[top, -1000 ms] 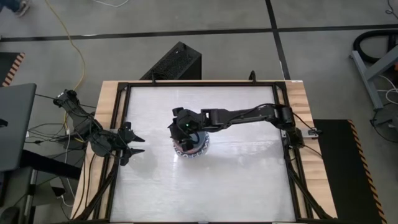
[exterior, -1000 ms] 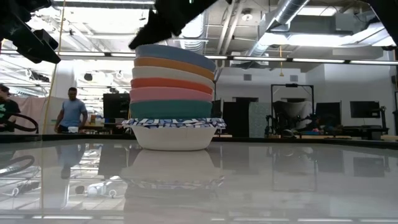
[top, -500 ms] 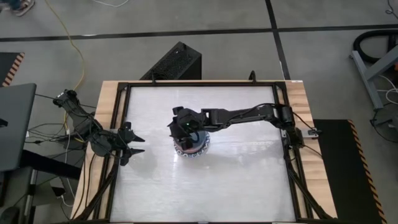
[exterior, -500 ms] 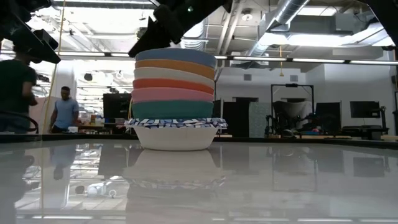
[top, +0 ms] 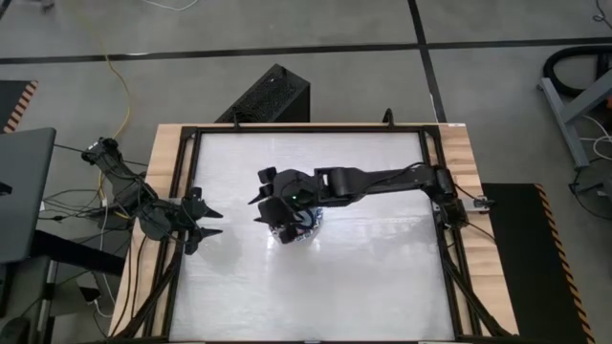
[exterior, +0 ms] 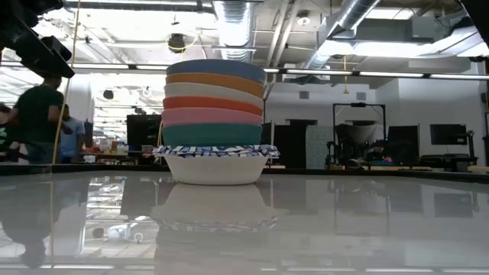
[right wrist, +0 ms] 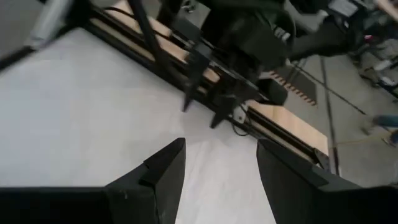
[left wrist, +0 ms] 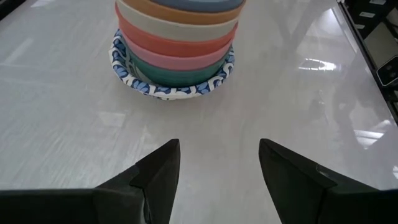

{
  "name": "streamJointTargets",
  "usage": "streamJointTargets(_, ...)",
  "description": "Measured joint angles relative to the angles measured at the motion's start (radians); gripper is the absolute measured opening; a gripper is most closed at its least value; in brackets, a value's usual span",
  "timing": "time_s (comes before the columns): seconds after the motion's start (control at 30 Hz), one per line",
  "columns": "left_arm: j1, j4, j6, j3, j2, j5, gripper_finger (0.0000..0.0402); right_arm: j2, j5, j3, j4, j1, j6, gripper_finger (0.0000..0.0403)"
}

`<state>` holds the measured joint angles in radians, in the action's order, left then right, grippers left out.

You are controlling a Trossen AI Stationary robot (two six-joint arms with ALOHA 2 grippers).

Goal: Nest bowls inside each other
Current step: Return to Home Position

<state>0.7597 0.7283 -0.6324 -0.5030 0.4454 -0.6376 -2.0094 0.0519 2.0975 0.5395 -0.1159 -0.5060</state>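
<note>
High view: the stack of bowls [top: 304,229] sits near the table's [top: 363,277] middle. It is mostly hidden under the right arm [top: 382,179], and only a sliver of patterned rim shows.

Left wrist view: the stack's top is cut off.

Low view, whole stack, top to bottom:
- blue bowl [exterior: 215,70]
- orange bowl [exterior: 215,82]
- cream bowl [exterior: 214,93]
- red bowl [exterior: 212,104]
- pink bowl [exterior: 212,116]
- green bowl [exterior: 212,134]
- white bowl [exterior: 214,169] with a blue patterned rim, on the tabletop

Only rim bands show above the base. Cannot tell how many patterned bowls lie there.

Right gripper [top: 255,188]: well above the stack, on the left arm's side. Fingers spread wide, nothing held.

Left gripper [top: 210,223]: at the table's left edge, facing the stack. Fingers apart, empty.

A blurred person [exterior: 34,114] stands in the room behind.
</note>
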Motion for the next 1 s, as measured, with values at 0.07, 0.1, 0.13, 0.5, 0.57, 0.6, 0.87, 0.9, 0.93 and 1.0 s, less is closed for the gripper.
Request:
streamJointTargets(0.07,0.0,0.0,0.0,0.0,0.0,0.0,0.0208,0.0,0.006,0.101,0.128,-0.017,0.001,0.0217)
streamJointTargets(0.1,0.0,0.0,0.0,0.0,0.0,0.0,0.0208,0.001,0.007,0.149,0.188,-0.024,0.003,0.0217)
streamJointTargets(0.13,0.0,0.0,0.0,0.0,0.0,0.0,0.0208,0.002,0.007,0.195,0.245,-0.032,0.014,0.0217)
streamJointTargets(0.5,0.0,0.0,0.0,0.0,0.0,0.0,0.0208,0.23,0.076,0.19,0.519,-0.14,0.258,0.0217)
streamJointTargets(0.57,0.0,0.0,0.0,0.0,0.0,0.0,0.0208,0.261,0.062,0.19,0.562,-0.17,0.262,0.0217)
streamJointTargets(0.6,0.0,0.001,0.0,0.0,0.0,0.0,0.0208,0.274,0.062,0.19,0.583,-0.187,0.263,0.0217)
streamJointTargets(0.87,0.0,0.0,0.004,0.0,0.0,0.0,0.0208,0.368,0.081,0.19,0.824,-0.268,0.431,0.0217)
streamJointTargets(0.9,0.0,0.0,0.02,0.0,0.0,-0.002,0.0208,0.374,0.101,0.189,0.825,-0.275,0.451,0.0217)
streamJointTargets(0.93,0.0,0.0,0.039,0.0,0.0,-0.004,0.0208,0.379,0.114,0.189,0.825,-0.281,0.463,0.0217)
streamJointTargets(1.0,0.0,0.0,0.062,0.0,0.0,-0.004,0.0208,0.39,0.137,0.188,0.825,-0.29,0.472,0.0217)
